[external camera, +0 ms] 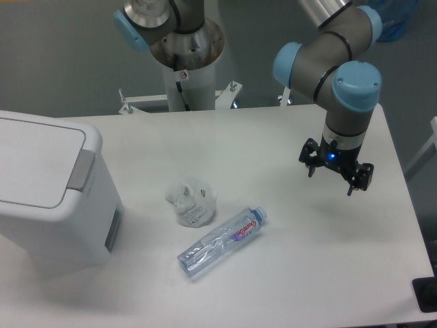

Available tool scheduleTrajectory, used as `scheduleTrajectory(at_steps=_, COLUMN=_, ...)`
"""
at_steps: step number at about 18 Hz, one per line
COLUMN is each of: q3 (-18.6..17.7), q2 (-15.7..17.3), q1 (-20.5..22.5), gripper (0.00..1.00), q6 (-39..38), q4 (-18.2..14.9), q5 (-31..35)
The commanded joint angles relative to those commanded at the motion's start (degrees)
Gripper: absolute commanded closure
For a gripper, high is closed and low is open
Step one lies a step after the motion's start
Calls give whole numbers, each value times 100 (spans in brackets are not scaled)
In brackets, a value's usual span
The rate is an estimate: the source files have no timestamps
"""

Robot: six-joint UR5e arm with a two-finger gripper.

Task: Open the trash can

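The trash can is a large white boxy bin at the left edge of the table, its flat lid down and a grey push-tab on the rim facing right. My gripper hangs above the right side of the table, far from the bin, pointing down. Its two dark fingers stand apart and open, with nothing between them.
A crumpled white wrapper lies on the white table right of the bin. A clear plastic bottle with a blue cap lies on its side just below it. The arm's base column stands at the table's far edge.
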Motion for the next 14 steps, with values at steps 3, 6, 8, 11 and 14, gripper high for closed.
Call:
scheduleTrajectory(at_steps=3, q3=9, q2=0, q1=0, gripper=0, q6=9, q4=9, q5=-9)
scheduleTrajectory(at_steps=6, q3=9, q2=9, q1=26, gripper=0, q6=35, q4=9, q5=-26)
scheduleTrajectory(at_steps=8, q3=35, q2=18, q1=9, gripper=0, q6=9, q4=-9, q5=-53)
scheduleTrajectory(at_steps=11, q3=0, q2=-9, q1=-9, gripper=0, q6=-297, q4=122, q5=-61)
scheduleTrajectory(at_steps=14, q3=-44, q2=17, q1=-44, gripper=0, q6=-589, q4=193, q5=-70)
